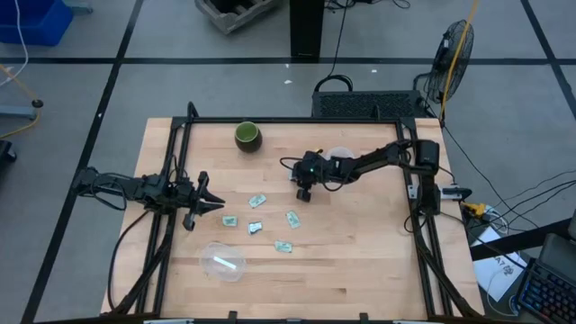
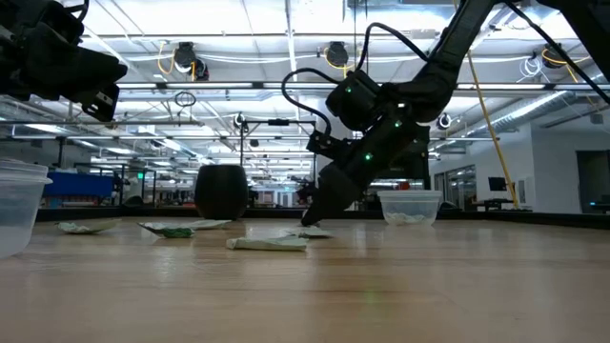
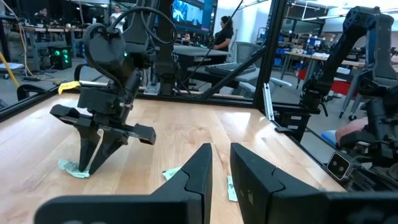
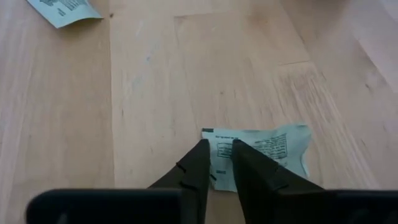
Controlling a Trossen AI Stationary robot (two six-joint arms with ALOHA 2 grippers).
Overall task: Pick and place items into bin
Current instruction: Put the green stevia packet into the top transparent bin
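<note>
Several small pale green-and-white packets (image 1: 257, 200) lie flat on the wooden table between the arms. My right gripper (image 1: 303, 194) points down at the table just right of them, closing on one packet (image 4: 258, 152) that the gripper hides in the high view. My left gripper (image 1: 220, 205) hovers slightly open near the table's left side, level, above the board and touching nothing. A clear tub (image 1: 222, 261) stands near the table's near edge. My right gripper (image 4: 219, 144) comes from above, slanting down, with its fingertips (image 4: 200, 152) on one end of the packet (image 4: 219, 158). That end shows in the narrow gap between the two fingers. The packet lies flat on the table.
A dark green cup (image 1: 247, 136) stands near the far edge. A second clear tub (image 1: 340, 155) sits behind the right arm. A black frame rail (image 1: 297, 120) runs around the table. Bare wood lies to the right of the packets.
</note>
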